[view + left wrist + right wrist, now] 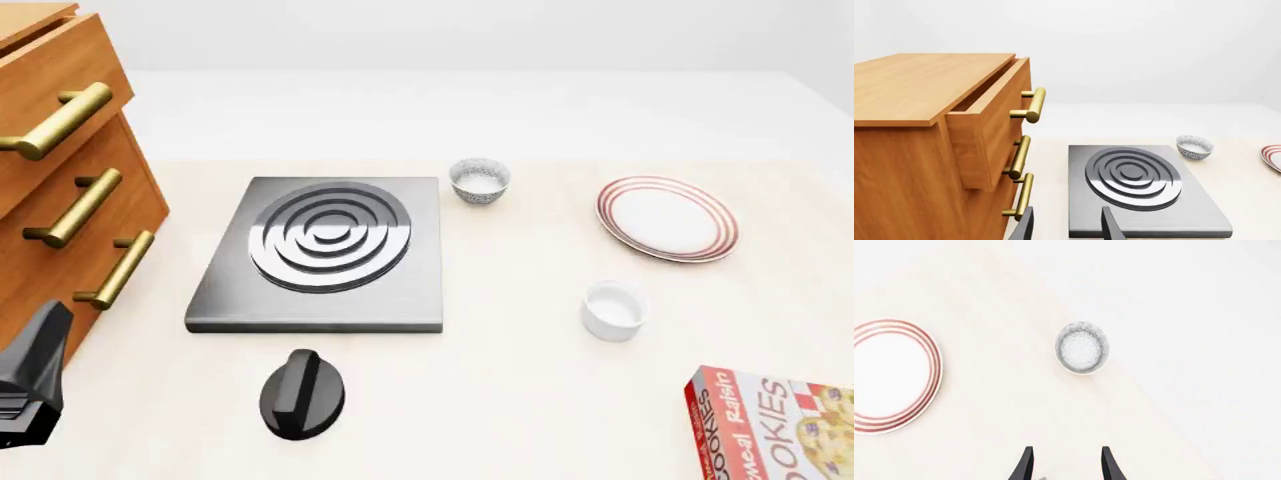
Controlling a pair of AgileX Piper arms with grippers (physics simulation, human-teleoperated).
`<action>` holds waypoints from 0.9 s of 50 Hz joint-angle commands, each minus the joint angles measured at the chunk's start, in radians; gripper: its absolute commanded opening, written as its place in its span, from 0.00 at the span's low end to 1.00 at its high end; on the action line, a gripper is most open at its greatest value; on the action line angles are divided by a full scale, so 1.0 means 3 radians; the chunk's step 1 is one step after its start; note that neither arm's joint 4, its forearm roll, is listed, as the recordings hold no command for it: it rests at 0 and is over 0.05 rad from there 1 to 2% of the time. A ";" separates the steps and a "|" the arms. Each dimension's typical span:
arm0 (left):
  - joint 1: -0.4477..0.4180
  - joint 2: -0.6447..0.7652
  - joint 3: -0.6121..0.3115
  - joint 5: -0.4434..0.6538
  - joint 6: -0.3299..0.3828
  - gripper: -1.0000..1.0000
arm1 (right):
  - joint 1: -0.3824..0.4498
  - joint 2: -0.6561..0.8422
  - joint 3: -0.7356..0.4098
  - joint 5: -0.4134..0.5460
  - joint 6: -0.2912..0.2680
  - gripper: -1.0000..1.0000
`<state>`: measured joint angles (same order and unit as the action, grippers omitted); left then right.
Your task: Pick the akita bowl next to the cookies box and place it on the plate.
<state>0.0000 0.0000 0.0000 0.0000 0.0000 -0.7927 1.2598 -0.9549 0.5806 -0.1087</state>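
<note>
In the right wrist view a speckled akita bowl (1082,347) stands alone ahead of my open right gripper (1066,465), with the plate (891,375) off to one side. That view lacks the cookies box, so how this bowl lies to it I cannot tell. The front view has the cookies box (774,425) at the near right corner, the plate (666,218) and a look-alike bowl (479,181) by the stove. My right gripper is outside the front view. My left gripper (1067,227) is open and empty at the near left, facing the stove.
A wooden drawer cabinet (60,190) with brass handles fills the left side, its top drawer ajar (987,120). A grey stove plate (327,250) lies centre-left with a black knob (302,393) in front. A plain white cup (614,310) stands between plate and box.
</note>
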 commanded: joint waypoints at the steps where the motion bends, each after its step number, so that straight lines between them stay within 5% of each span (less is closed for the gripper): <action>1: 0.0000 0.0000 0.0000 0.0000 0.0000 1.00 | -0.0227 0.0398 -0.0348 0.0099 -0.0025 1.00; 45: 0.0000 0.0000 0.0000 0.0000 0.0000 1.00 | -0.0500 0.1253 -0.1811 0.0667 0.0219 1.00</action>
<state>0.0000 0.0000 0.0000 0.0000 0.0000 -0.9265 1.5783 -1.4070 0.7567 -0.0645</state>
